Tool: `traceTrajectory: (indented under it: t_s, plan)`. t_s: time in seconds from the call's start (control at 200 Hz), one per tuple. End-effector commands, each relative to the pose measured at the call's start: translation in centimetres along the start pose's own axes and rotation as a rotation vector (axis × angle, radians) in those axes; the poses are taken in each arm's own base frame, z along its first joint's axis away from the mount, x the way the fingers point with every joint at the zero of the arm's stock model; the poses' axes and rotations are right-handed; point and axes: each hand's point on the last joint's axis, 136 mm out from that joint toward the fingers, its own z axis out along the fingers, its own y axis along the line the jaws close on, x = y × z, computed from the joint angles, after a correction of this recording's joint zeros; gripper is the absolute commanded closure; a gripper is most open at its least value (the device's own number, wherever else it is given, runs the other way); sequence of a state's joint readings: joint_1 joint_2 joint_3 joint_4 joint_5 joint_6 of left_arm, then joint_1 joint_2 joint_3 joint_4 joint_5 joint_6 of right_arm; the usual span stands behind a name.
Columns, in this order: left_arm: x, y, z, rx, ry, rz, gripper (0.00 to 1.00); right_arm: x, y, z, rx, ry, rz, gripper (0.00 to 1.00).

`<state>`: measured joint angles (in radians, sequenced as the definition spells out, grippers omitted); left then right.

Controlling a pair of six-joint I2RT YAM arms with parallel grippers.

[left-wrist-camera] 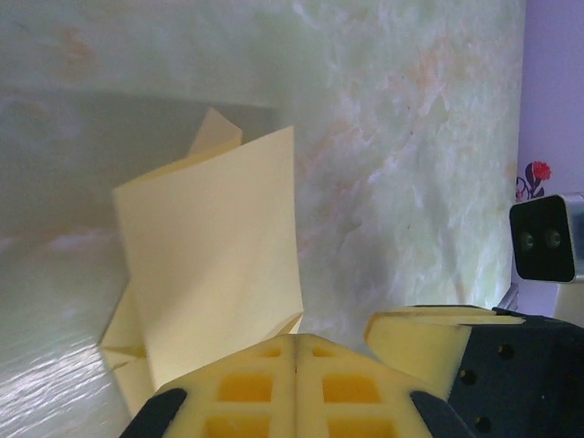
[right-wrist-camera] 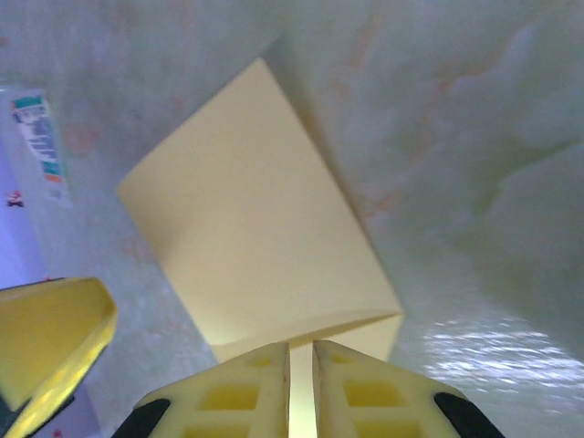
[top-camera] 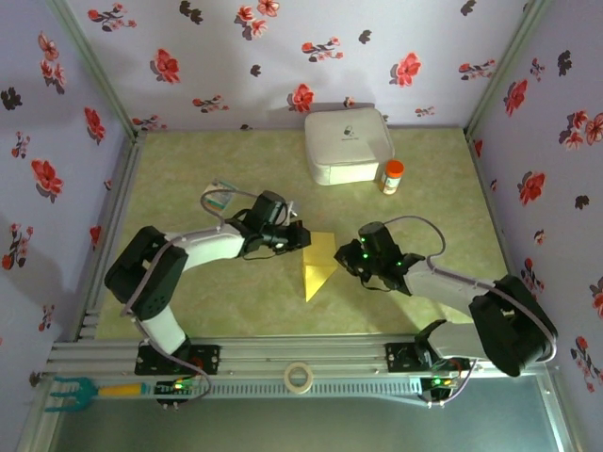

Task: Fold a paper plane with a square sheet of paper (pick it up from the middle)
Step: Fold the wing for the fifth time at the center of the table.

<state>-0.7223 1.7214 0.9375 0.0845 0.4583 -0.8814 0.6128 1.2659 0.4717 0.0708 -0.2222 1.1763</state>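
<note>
**Folded sheet point(top-camera: 317, 264) mid-frame, box point(top-camera: 347, 144) above it**

You'll find the left gripper point(top-camera: 301, 237) at the folded sheet's upper left and the right gripper point(top-camera: 349, 256) at its right. A bottle point(top-camera: 392, 176) stands at the box's lower right corner; a card point(top-camera: 219, 198) lies left of centre.

The paper point(top-camera: 317, 264) is plain pale yellow. My fingers point(left-wrist-camera: 274, 365) are a deeper yellow with a square grid. The tabletop point(top-camera: 188, 179) is marbled pale green, the walls point(top-camera: 283, 56) lilac with red and dark flowers, and the box point(top-camera: 347, 144) white.
</note>
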Motion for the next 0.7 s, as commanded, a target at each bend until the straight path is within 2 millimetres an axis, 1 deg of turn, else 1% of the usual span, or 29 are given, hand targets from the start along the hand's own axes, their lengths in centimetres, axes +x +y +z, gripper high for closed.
traceTrajectory:
  t_s: [0.0, 0.14, 0.2, 0.35, 0.54, 0.615, 0.695]
  plan:
    - [0.0, -0.2, 1.2, 0.016, 0.027, -0.013, 1.0, 1.1, -1.3, -0.3, 0.027, 0.062, -0.041, 0.84]
    - [0.3, 1.6, 2.1, -0.042, 0.041, -0.038, 1.0, 1.5, -0.7, -0.1, -0.001, 0.094, -0.064, 0.78]
    - [0.5, 2.4, 2.5, -0.057, 0.043, -0.044, 1.0, 1.6, -0.8, -0.1, 0.002, 0.098, -0.064, 0.75]
    - [1.1, 4.0, 3.2, -0.072, 0.05, -0.076, 1.0, 1.7, -0.8, 0.2, -0.002, 0.113, -0.057, 0.71]
    - [2.0, 6.7, 3.4, -0.103, 0.061, -0.122, 1.0, 2.0, -0.5, 1.1, -0.008, 0.156, -0.043, 0.66]
    - [2.3, 7.2, 3.4, -0.102, 0.062, -0.133, 1.0, 2.2, 0.1, 1.5, -0.036, 0.172, -0.039, 0.63]
    - [2.6, 7.6, 3.3, -0.098, 0.064, -0.143, 1.0, 2.2, 0.5, 1.9, -0.054, 0.181, -0.032, 0.62]
